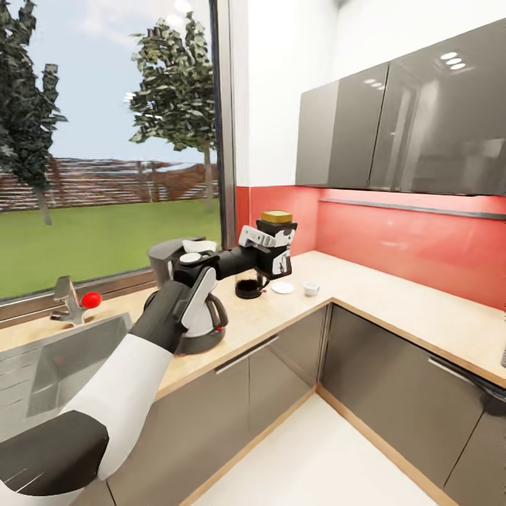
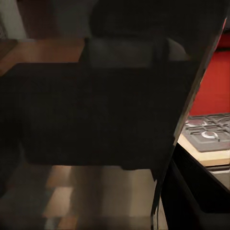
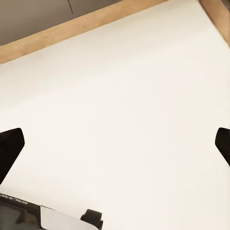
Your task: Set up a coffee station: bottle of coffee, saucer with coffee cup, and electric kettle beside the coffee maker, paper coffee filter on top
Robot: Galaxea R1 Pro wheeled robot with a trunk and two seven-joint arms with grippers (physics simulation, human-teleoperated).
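Holding the small dark tan-lidded bottle of coffee (image 1: 277,232) upright in our left gripper (image 1: 275,247), we hover above the light wood-grain kitchen countertop (image 1: 393,295); the tall dark grey coffee maker (image 1: 171,261) stands back along our forearm. Right gripper (image 3: 115,143) gapes wide over white floor.

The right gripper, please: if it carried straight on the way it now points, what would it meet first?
Most likely the white floor: the right gripper, fingers apart and holding nothing, points down at it, with nothing visible between, though depth is unclear.
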